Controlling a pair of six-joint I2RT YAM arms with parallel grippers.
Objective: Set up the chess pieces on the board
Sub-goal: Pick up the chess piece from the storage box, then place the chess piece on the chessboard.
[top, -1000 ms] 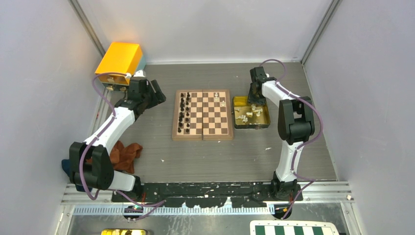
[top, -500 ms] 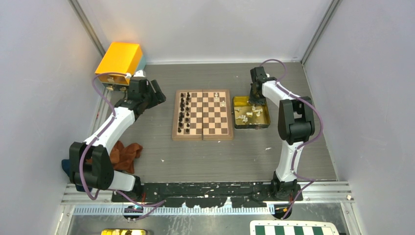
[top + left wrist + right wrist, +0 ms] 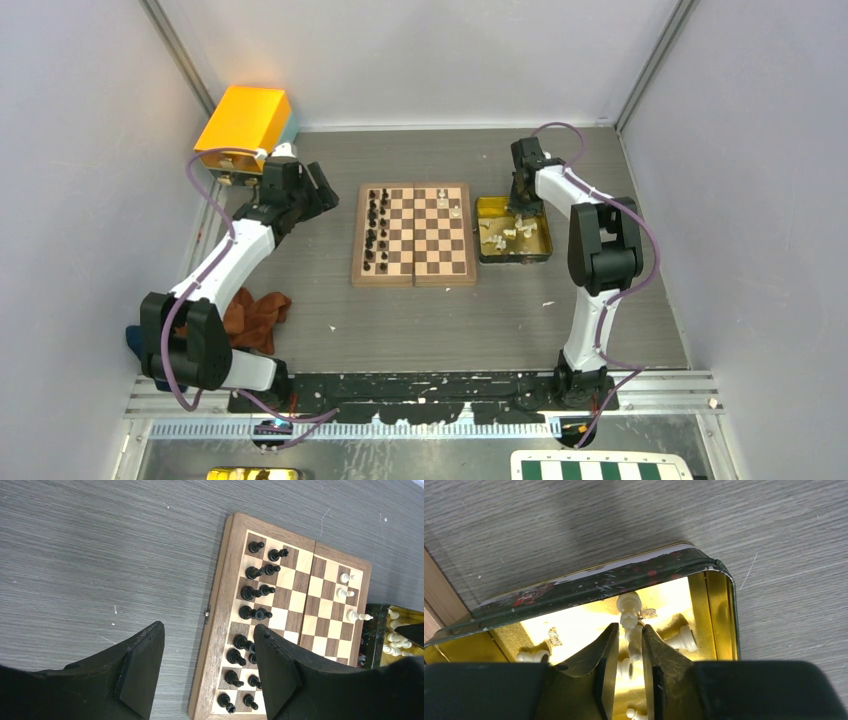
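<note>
Right fingers (image 3: 606, 650) slightly open by upright cream-white piece (image 3: 629, 607).

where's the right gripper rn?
Right gripper sits at the far end of the tin, right of the board in the top view; its wrist view shows it slightly open by a white piece.

Overhead view wide; wrist views close, downward; board (image 3: 425, 250) shared overhead/left.

Pale walls (image 3: 420, 50) enclose a grey wood-grain table (image 3: 420, 320).
</note>
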